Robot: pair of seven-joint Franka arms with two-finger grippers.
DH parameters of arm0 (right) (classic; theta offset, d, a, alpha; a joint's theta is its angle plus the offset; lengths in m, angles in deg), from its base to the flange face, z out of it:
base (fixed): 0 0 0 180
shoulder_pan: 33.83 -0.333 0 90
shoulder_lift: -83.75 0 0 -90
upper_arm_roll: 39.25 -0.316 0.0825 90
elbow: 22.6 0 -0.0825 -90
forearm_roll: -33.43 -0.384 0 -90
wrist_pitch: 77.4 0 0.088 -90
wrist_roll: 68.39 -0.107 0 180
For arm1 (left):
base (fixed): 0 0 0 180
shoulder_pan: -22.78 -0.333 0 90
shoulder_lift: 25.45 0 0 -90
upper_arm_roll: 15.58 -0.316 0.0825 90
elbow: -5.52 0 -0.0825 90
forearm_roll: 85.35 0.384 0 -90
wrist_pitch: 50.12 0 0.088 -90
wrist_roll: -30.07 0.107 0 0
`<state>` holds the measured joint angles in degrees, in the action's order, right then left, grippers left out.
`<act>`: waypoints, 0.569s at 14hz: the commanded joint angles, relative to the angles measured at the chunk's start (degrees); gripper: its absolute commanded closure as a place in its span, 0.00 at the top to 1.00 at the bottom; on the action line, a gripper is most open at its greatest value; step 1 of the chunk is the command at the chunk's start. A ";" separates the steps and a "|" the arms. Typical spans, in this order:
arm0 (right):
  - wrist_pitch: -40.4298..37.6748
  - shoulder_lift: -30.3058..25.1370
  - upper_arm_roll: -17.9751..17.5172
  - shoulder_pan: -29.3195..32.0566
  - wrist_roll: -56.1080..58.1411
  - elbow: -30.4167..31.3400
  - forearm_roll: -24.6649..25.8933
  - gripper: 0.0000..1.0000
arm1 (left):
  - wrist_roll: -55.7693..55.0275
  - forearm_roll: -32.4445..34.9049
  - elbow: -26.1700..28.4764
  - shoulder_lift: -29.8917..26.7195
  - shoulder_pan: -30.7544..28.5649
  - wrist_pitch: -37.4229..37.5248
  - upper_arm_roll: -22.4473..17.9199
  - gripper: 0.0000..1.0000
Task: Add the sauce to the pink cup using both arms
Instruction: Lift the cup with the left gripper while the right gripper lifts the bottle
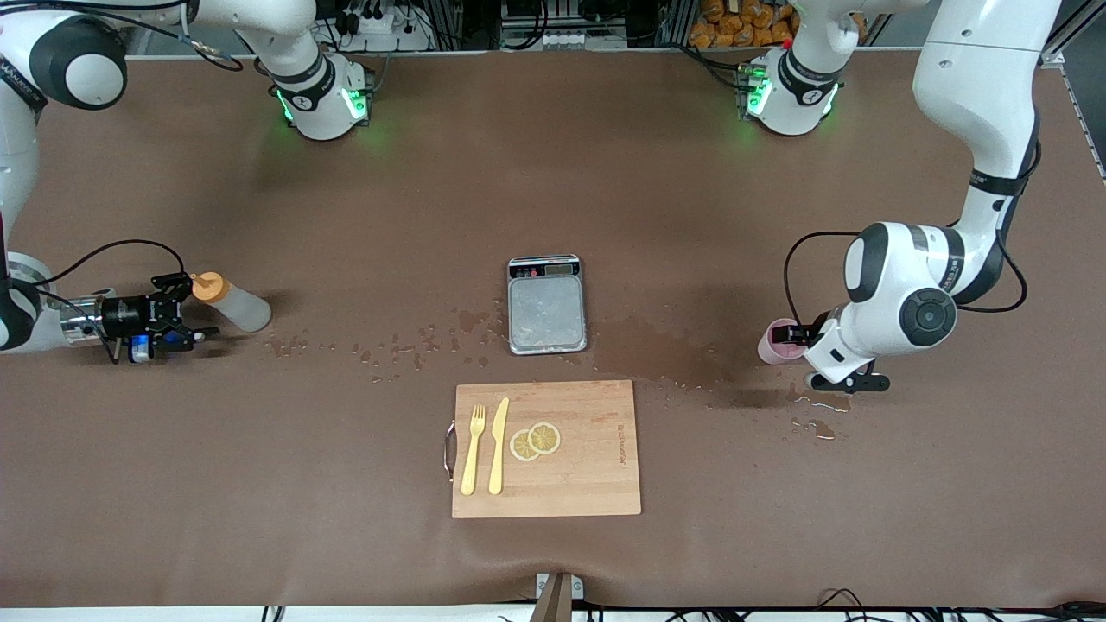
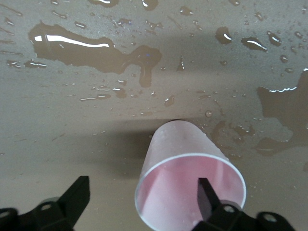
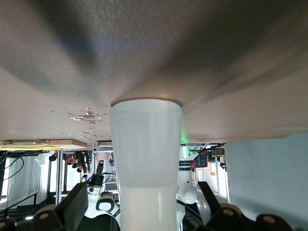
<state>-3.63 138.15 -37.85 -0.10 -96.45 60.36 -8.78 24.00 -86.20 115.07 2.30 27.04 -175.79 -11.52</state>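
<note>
Right gripper [image 1: 186,311], fingers spread, straddles the sauce [image 1: 232,305] standing toward the right arm's end of the table; the soft translucent bottle with orange cap should be taken mid-body, gently. Left gripper [image 2: 144,202], also spread, brackets one wall of the pink cup [image 2: 187,185], which looks light, thin and tippable on the wet table [image 2: 72,120].

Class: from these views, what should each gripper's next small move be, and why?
Probably close both. The left gripper is open, one finger inside the pink cup and one outside, straddling its wall. The right gripper is open around the sauce bottle. Neither object is gripped yet, so nothing can be lifted or poured.
</note>
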 commanded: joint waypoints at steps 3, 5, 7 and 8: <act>-0.46 0.53 0.10 -1.30 -1.20 0.35 -1.21 1.00 | -0.52 -1.00 -0.04 0.03 -0.14 -0.37 0.07 0.00; -0.46 1.05 0.01 -2.17 -1.12 0.62 -1.30 1.00 | -0.61 -1.00 -0.04 -0.06 -0.14 -0.37 0.07 0.00; -0.46 1.14 0.01 -2.97 -1.12 0.97 -1.30 1.00 | -0.70 -1.00 -0.04 -0.06 -0.05 -0.37 0.07 0.00; -0.46 1.14 0.01 -3.06 -1.12 0.97 -1.30 1.00 | -1.13 -1.00 -0.04 -0.23 0.13 -0.37 0.07 0.00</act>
<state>-3.67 138.85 -37.90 -2.69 -96.72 61.37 -8.87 23.89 -86.27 115.05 2.46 26.98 -175.91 -11.51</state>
